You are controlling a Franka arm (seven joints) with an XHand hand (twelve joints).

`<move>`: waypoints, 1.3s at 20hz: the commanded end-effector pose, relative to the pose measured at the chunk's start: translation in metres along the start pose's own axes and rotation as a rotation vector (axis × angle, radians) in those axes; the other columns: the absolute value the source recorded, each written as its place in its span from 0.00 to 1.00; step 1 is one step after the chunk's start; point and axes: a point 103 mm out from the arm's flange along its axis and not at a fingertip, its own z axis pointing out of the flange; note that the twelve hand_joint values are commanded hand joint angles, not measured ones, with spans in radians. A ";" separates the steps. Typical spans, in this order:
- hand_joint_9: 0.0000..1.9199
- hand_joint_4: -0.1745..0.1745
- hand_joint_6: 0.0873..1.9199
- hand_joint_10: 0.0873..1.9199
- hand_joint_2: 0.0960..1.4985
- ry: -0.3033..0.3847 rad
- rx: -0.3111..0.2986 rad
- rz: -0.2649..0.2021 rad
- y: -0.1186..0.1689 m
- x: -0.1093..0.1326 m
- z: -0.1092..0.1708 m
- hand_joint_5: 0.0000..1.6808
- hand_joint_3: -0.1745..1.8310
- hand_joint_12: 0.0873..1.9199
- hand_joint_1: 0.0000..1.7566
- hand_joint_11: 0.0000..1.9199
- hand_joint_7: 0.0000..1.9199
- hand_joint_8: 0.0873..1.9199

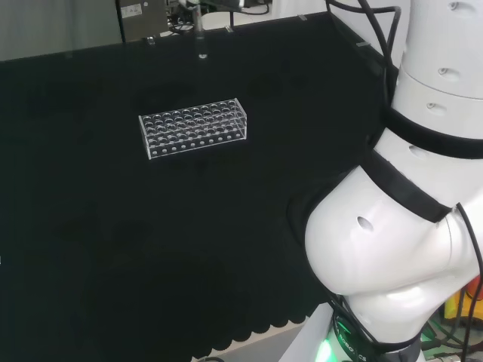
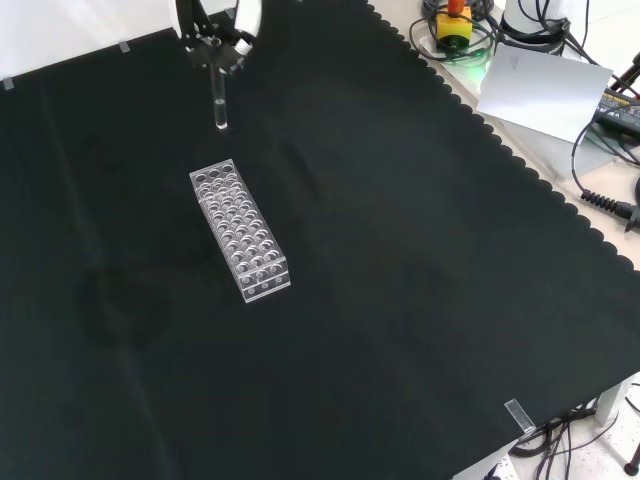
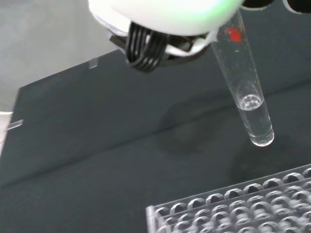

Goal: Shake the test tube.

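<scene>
Black cloth covered most of the bench, with cables and bits of kit past its scalloped edge in the upper right of the front view. The test tube hung in the air at the upper left of that view, above the cloth and just beyond the far end of the clear rack, with its top pinched in the hand. Up close in the wrist view, the tube was tilted and had a little clear liquid sitting in the bottom; I couldn't tell if it had a cap on. So the risk as I saw it: the hold was only at the very top, and a hard shake could've let the tube slide out and drop onto the cloth or the rack below. If it was open, a big swing would probably have flung liquid out. The rack looked close enough that a wide downward stroke could've clipped it.
</scene>
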 end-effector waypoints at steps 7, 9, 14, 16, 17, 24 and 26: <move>0.90 0.00 0.16 0.11 0.38 0.064 0.059 -0.164 -0.018 0.094 0.026 0.84 0.40 0.44 0.70 0.68 0.95 0.15; 0.90 0.00 0.16 0.11 0.38 0.061 0.055 -0.157 -0.019 0.090 0.024 0.84 0.40 0.44 0.70 0.68 0.95 0.15; 0.90 0.00 0.16 0.11 0.38 0.048 0.030 -0.084 -0.020 0.047 0.013 0.84 0.40 0.44 0.70 0.68 0.95 0.15; 0.90 0.00 0.16 0.11 0.38 0.032 0.017 -0.042 -0.022 0.023 0.007 0.84 0.40 0.44 0.70 0.68 0.95 0.15; 0.90 0.00 0.16 0.11 0.38 0.020 0.009 -0.019 -0.023 0.009 0.004 0.84 0.40 0.44 0.70 0.68 0.95 0.15; 0.90 0.00 0.16 0.10 0.38 -0.059 -0.034 0.144 -0.030 -0.084 -0.018 0.84 0.40 0.44 0.70 0.68 0.95 0.15; 0.90 0.00 0.16 0.10 0.38 -0.079 -0.045 0.181 -0.033 -0.105 -0.024 0.84 0.40 0.44 0.70 0.68 0.95 0.15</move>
